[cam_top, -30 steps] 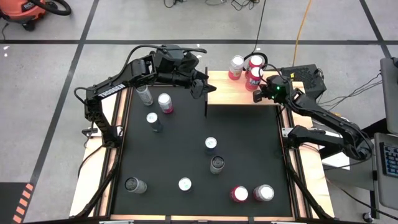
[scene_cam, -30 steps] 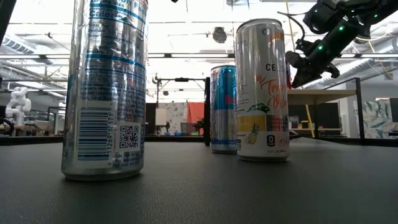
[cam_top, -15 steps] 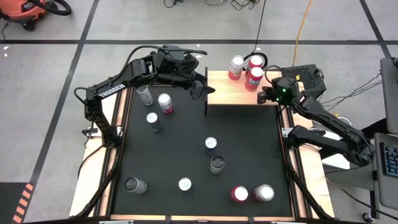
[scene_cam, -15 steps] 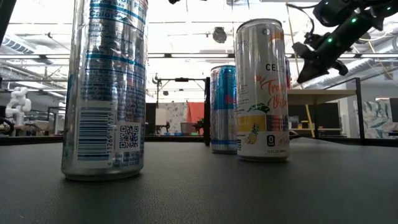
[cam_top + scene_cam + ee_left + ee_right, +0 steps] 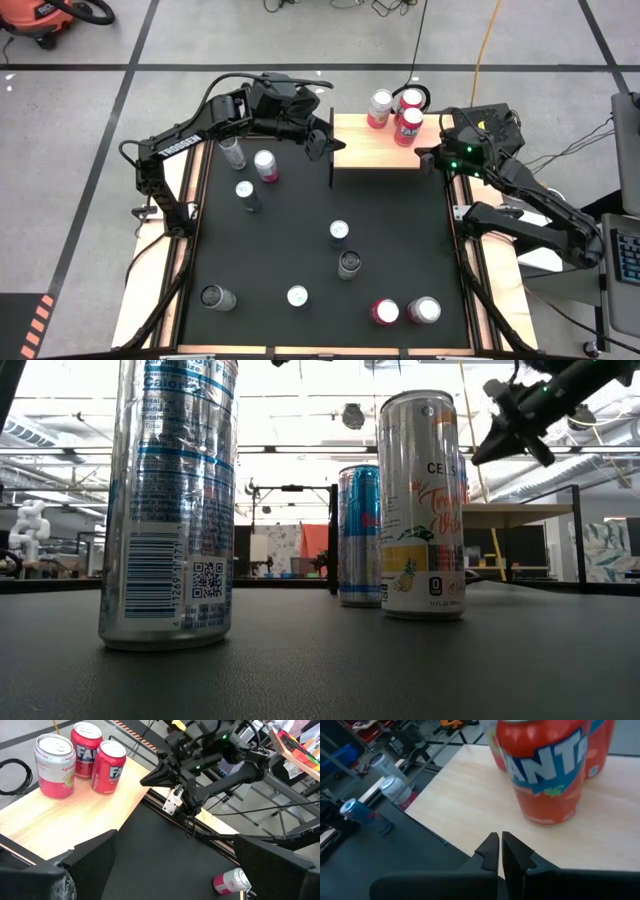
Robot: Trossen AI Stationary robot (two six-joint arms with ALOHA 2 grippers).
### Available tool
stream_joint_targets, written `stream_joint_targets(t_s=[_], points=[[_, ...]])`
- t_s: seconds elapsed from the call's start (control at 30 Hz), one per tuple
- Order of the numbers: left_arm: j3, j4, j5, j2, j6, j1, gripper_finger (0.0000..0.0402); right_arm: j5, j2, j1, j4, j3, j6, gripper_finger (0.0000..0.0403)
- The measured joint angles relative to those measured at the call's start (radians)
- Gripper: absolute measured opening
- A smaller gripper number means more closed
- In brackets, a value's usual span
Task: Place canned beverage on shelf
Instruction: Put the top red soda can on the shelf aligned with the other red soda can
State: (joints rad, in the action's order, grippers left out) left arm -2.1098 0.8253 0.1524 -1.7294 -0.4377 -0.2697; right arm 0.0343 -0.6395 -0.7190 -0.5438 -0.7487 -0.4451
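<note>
The shelf (image 5: 385,145) is a light-wood board at the table's far right. Three cans stand on it near its far edge: a pink one (image 5: 380,108) and two red Fanta cans (image 5: 412,100) (image 5: 407,126). My right gripper (image 5: 422,154) is shut and empty, over the shelf's right part, a little to the near-right of the nearer Fanta can (image 5: 545,775). Its fingertips (image 5: 499,851) point at the board in front of that can. My left gripper (image 5: 324,143) hangs open and empty at the shelf's left edge, and it also shows in its own wrist view (image 5: 165,870).
Several cans stand on the black mat: silver and pink ones at far left (image 5: 233,152) (image 5: 266,165), two mid-table (image 5: 340,233) (image 5: 350,264), others along the near edge (image 5: 217,297) (image 5: 424,310). A black post (image 5: 331,150) stands at the shelf's left edge.
My right gripper has drawn back from the nearer Fanta can toward the table's right edge and has risen. The can has stayed upright on the shelf.
</note>
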Motion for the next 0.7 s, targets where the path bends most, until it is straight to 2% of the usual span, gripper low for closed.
stream_joint_targets(t_s=[0.2, 0.37, 0.47, 0.7], points=[[0.000, 0.002, -0.020, 0.000, 0.009, 0.024, 0.0400, -0.059, -0.015, 0.035, -0.145, -0.118, -0.002, 0.0000], [0.000, 0.006, -0.026, 0.000, 0.037, 0.043, 0.0400, -0.205, -0.061, 0.047, -0.348, -0.244, -0.003, 0.0000], [0.000, 0.027, -0.026, 0.000, 0.054, 0.049, 0.0400, -0.283, -0.091, 0.047, -0.398, -0.277, -0.013, 0.0000], [0.000, 0.090, -0.027, 0.000, 0.054, 0.054, 0.0400, -0.293, -0.155, 0.047, -0.400, -0.278, 0.095, 0.0000]])
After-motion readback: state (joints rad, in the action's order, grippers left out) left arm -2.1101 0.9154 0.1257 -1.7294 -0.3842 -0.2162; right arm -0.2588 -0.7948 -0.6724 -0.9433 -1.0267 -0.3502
